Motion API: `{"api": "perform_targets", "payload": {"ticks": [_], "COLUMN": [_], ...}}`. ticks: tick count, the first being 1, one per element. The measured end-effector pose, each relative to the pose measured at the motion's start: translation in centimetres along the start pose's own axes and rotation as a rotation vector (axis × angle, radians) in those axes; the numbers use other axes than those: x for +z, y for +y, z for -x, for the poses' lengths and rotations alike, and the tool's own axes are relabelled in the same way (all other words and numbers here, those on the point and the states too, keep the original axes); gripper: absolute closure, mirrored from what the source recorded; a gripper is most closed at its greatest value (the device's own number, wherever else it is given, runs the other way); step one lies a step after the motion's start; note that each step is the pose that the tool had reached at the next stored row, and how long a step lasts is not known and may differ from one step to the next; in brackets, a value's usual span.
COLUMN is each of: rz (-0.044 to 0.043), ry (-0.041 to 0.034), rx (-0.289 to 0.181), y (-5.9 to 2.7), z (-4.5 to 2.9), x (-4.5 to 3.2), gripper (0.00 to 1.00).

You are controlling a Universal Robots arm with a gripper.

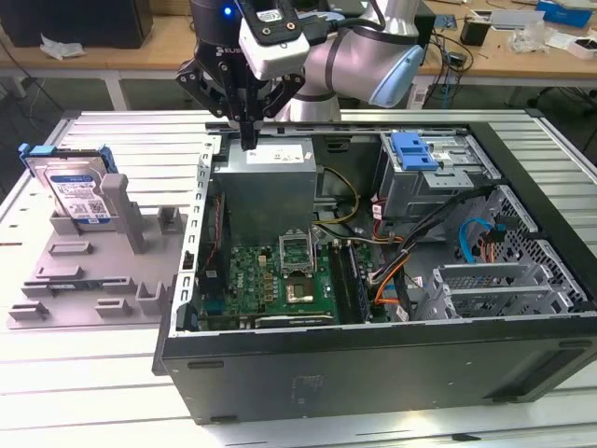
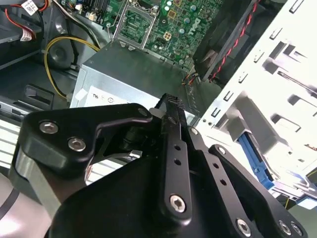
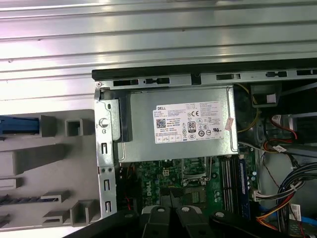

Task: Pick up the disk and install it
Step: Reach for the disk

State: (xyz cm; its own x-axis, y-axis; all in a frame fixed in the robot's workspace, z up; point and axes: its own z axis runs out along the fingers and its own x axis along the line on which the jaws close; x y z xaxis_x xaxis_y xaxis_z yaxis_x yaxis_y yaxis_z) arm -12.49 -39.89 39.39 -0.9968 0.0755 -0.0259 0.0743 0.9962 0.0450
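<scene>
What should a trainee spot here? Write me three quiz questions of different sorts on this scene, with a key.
1. True or false: the gripper holds the hard drive.
2. The hard drive stands in: A) the grey fixture; B) the drive cage; C) the motherboard socket.
3. Inside the open computer case, which component is the gripper nearest?
Key: 1 false, it is shut on nothing; 2 A; 3 the power supply.
</scene>
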Motion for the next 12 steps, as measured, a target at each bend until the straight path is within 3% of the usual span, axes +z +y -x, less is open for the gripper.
{"api": "perform_targets", "payload": {"ticks": [3,5,10,12], "rz": [0.0004,0.0002,0.0004,0.0003], "ry": [-0.0008,-0.0007,-0.0008,-0.0007], "rx": [0.0,0.0,0.0,0.0], "y": [0.02,0.7,1.78,2.3], "z": [-2.6,-4.08,-6.15,-7.76], "x": [-0.02,0.05,0.24,0.34], "gripper": [0.89,0.89,0.89,0.89]}}
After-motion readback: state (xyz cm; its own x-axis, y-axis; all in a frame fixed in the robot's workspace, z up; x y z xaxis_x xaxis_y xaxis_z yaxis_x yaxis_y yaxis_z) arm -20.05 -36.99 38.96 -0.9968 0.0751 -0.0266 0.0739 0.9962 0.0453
